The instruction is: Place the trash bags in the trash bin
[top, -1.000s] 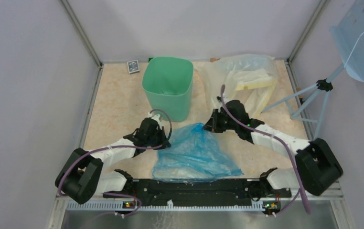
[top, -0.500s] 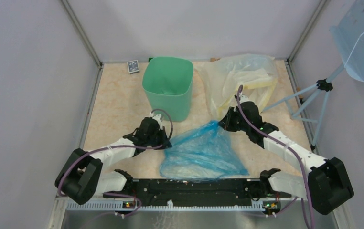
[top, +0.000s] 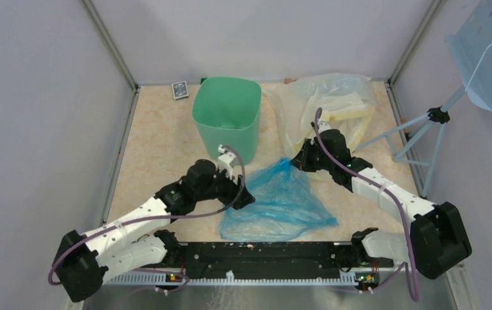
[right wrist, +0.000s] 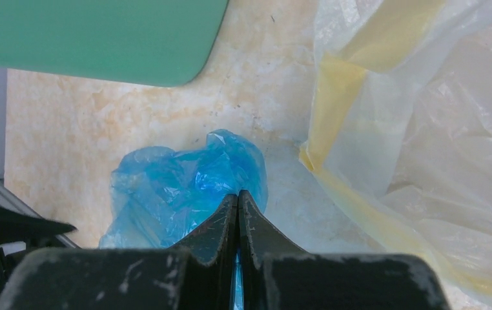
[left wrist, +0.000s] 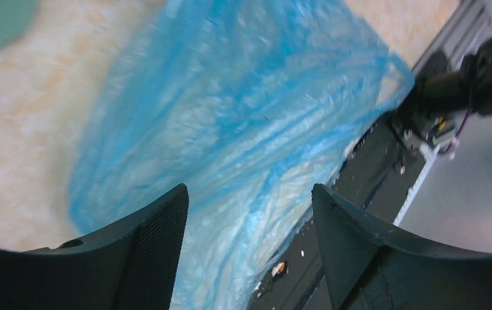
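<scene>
The trash bag (top: 276, 201), thin crinkly translucent blue plastic, lies on the table in front of the arm bases, its top corner drawn up toward the back. My right gripper (top: 295, 161) is shut on that corner; the right wrist view shows blue film pinched between its closed fingers (right wrist: 238, 194), with the bag (right wrist: 172, 187) bunched just beyond. My left gripper (top: 243, 197) stands open over the bag's left edge. In the left wrist view its gripper (left wrist: 250, 194) has the bag (left wrist: 230, 110) spread beneath it and nothing held. The mint-green trash bin (top: 229, 139) stands upright behind the bag.
A larger clear, yellow-banded plastic bag (top: 334, 106) lies at the back right, close to my right gripper. A small dark box (top: 179, 90) sits at the back left. A light-blue stand (top: 438, 119) leans in at the right. The black base rail (top: 263, 253) runs along the near edge.
My left gripper has opened and swung right over the bag's left edge. My right gripper pulled the bag's corner toward the back right, dragging the bag that way.
</scene>
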